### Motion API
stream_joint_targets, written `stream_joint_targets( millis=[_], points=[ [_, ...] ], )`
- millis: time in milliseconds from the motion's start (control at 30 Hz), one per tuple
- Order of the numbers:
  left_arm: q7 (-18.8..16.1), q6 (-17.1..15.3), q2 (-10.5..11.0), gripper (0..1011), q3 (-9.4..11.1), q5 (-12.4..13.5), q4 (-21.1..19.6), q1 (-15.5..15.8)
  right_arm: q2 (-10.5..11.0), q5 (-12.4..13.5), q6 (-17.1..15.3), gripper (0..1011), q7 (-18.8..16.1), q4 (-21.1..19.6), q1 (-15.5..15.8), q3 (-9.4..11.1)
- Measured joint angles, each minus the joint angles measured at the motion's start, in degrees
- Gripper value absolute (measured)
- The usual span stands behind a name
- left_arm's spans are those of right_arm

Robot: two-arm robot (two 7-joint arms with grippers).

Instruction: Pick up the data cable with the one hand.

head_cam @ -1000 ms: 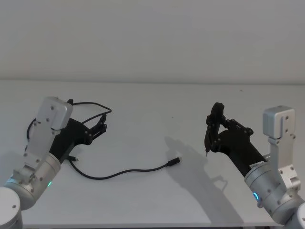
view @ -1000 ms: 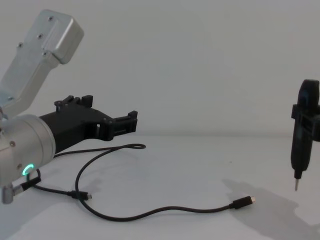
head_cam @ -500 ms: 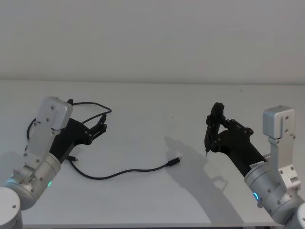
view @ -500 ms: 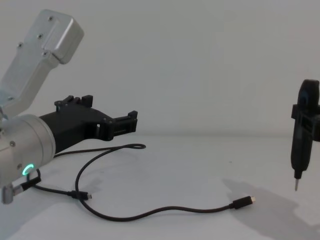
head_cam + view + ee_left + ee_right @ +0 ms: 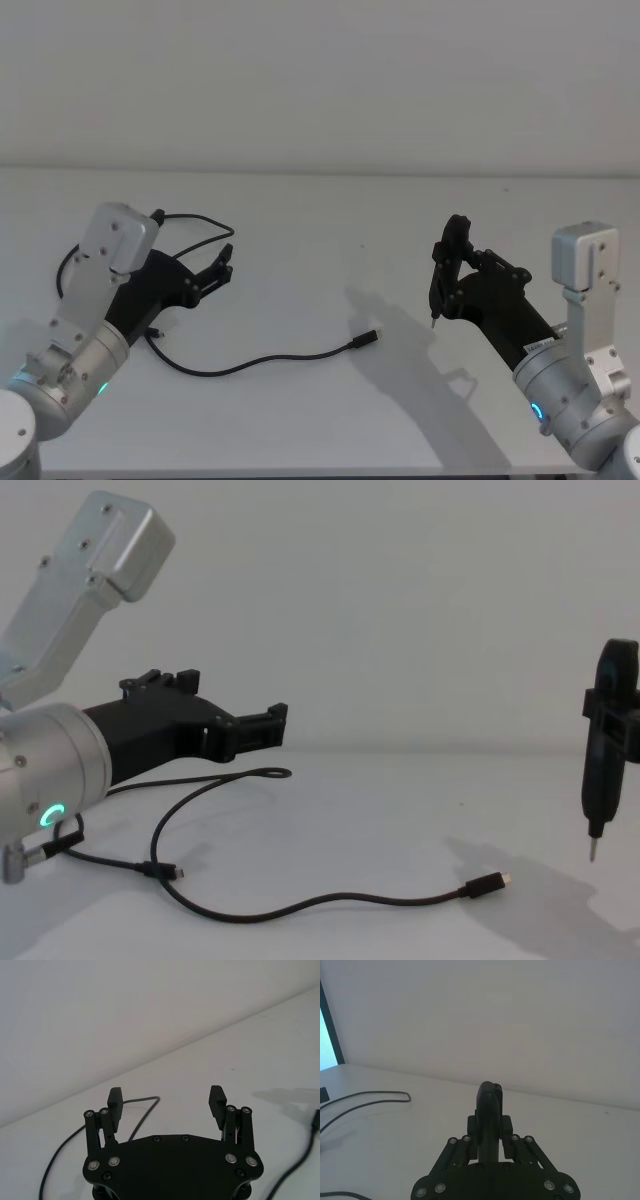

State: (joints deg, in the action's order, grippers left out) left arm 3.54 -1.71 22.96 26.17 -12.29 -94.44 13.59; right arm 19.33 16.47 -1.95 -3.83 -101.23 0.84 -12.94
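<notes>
The data cable is a thin black cord on the white table, curving from a loop by my left arm to a small plug with a silver tip near the table's middle. From the chest its plug lies flat. The one hand, my left gripper, hovers open just above the cable's looped part with nothing between its fingers. Cord shows on the table beyond the fingers. My right gripper holds a black screwdriver-like tool upright, tip down, at the right, well above the table, off to the right of the plug.
The white table ends at a plain wall behind and at a front edge close to my body. My right gripper's shadow falls on the table just right of the plug. A second small connector lies near my left wrist.
My left gripper has slid a little forward and to the right above the cable's loop. The cable and the right arm have not moved.
</notes>
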Motion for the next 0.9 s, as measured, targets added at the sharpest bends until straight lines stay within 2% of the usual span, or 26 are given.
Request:
stream_joint_targets(
  millis=[400,467,500,633,733,833,867,900],
  points=[
    [8.03,-2.95,3.71,1001,-0.34,-3.67,-2.77,0.28,0.0,0.0,0.0,274,0.0,0.0,0.0,0.0],
    [11.08,-4.12,5.05,1001,-0.65,-5.13,-3.29,0.62,0.0,0.0,0.0,274,0.0,0.0,0.0,0.0],
    [11.08,-4.12,5.05,1001,-0.65,-5.13,-3.29,0.62,0.0,0.0,0.0,274,0.0,0.0,0.0,0.0],
    [15.35,-5.67,7.1,1001,-1.03,-7.02,-3.6,1.52,0.0,0.0,0.0,274,0.0,0.0,0.0,0.0],
    [19.59,-6.84,8.94,1001,-1.11,-8.71,-3.34,2.93,0.0,0.0,0.0,275,0.0,0.0,0.0,0.0],
    [23.02,-7.56,10.14,1001,-1.01,-9.82,-2.52,4.36,0.0,0.0,0.0,274,0.0,0.0,0.0,0.0],
    [23.02,-7.56,10.14,1001,-1.01,-9.82,-2.52,4.36,0.0,0.0,0.0,274,0.0,0.0,0.0,0.0],
    [24.79,-7.84,10.59,1001,-0.86,-10.36,-2.11,5.03,0.0,0.0,0.0,274,0.0,0.0,0.0,0.0]
  ],
)
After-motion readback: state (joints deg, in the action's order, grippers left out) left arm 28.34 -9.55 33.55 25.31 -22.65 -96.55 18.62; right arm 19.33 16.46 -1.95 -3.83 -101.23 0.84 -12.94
